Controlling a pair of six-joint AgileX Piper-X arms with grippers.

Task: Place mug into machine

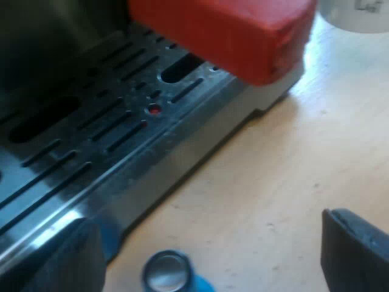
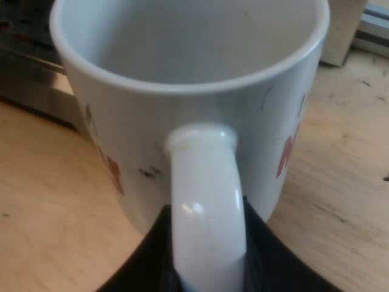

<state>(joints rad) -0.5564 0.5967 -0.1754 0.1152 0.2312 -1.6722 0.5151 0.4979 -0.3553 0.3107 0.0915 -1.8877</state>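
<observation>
Right wrist view puts the white mug point(image 2: 188, 91) close up, upright and empty as far as its inside shows, with the wooden table point(image 2: 48, 213) below it and the machine point(image 2: 24, 73) just beyond. It is not yet in the machine, and I cannot tell whether it rests on the table or hangs just above it. The right gripper point(image 2: 206, 267) has its two black fingers closed on either side of the handle point(image 2: 206, 194). The mug looks glazed, stiff and fairly heavy, so I judge that a hold on the handle alone may let it tip or slip, and a knock on metal could chip it. A slow, level carry suits it. In the left wrist view, the left gripper point(image 1: 206, 255) hangs wide open and empty near the slotted drip tray point(image 1: 91, 152). The blue tamper point(image 1: 170, 274) stands on the table close by, and the holder's red end point(image 1: 225, 36) sits above the tray.
</observation>
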